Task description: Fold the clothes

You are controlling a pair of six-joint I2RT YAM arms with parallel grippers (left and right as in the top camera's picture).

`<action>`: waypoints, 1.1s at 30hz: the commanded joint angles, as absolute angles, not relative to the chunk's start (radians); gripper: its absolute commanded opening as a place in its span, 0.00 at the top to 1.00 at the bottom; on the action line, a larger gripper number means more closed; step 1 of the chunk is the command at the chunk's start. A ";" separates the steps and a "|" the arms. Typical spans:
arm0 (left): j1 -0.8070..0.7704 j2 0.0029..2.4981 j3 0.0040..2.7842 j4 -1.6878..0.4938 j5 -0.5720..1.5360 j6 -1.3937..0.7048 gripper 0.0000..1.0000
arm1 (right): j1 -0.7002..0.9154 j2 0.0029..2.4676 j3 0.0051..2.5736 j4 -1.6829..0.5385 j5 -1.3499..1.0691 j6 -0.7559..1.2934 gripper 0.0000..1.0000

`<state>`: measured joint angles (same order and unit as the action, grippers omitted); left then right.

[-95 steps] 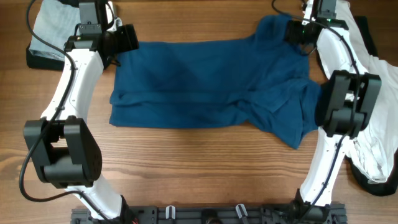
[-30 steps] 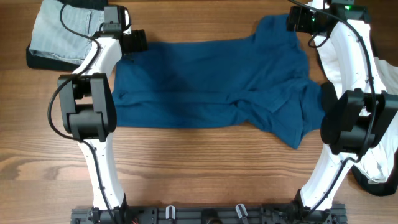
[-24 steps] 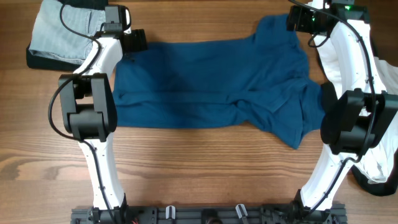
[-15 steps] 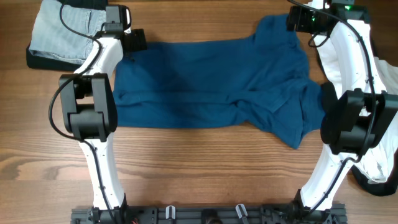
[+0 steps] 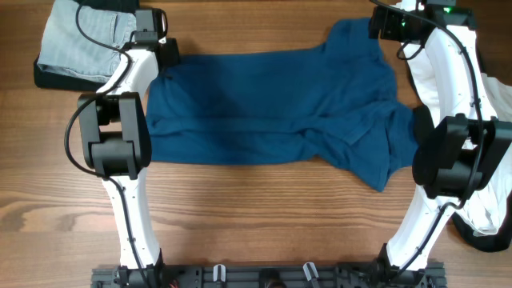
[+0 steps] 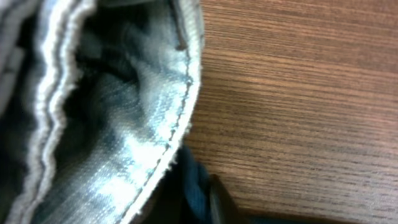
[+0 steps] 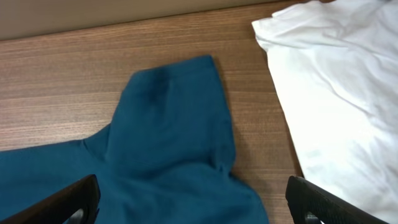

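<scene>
The clothes, a large dark-blue shirt [image 5: 272, 108], lie spread across the middle of the wooden table, rumpled toward the right. My left gripper [image 5: 164, 54] sits at the shirt's far left corner. In the left wrist view its jaws [image 6: 195, 208] are shut on a pinch of the blue fabric [image 6: 193, 182]. My right gripper [image 5: 386, 28] hovers over the shirt's far right corner. In the right wrist view its black fingertips [image 7: 74, 198] stand wide open above the blue cloth [image 7: 174, 124], holding nothing.
A pale denim piece [image 5: 80, 36] lies at the far left, right beside the left gripper, and fills much of the left wrist view [image 6: 106, 124]. A white garment [image 5: 484, 160] on a black tray lies along the right edge [image 7: 336, 81].
The left gripper has closed on the shirt's far left corner and moved down and inward. The right arm has risen, and the shirt's body has not moved.
</scene>
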<state>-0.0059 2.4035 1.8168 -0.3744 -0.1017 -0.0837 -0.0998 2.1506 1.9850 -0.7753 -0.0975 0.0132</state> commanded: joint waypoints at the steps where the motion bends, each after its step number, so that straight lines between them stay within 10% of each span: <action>1: -0.012 2.449 1.811 -0.410 -0.088 -0.083 0.96 | -0.097 2.154 1.988 -0.748 -0.113 0.000 0.04; 23: -0.079 2.352 1.811 -0.488 -0.088 -0.120 0.96 | -0.094 2.510 1.988 -0.313 -0.142 0.027 0.13; 33: -0.083 2.352 1.811 -0.492 -0.088 -0.120 0.96 | -0.090 2.595 1.988 -0.165 -0.193 0.158 0.39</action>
<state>-0.0788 2.3806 1.8240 -0.4828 -0.1040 -0.1085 -0.0990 2.5332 1.9846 -0.1841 -0.1516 0.0883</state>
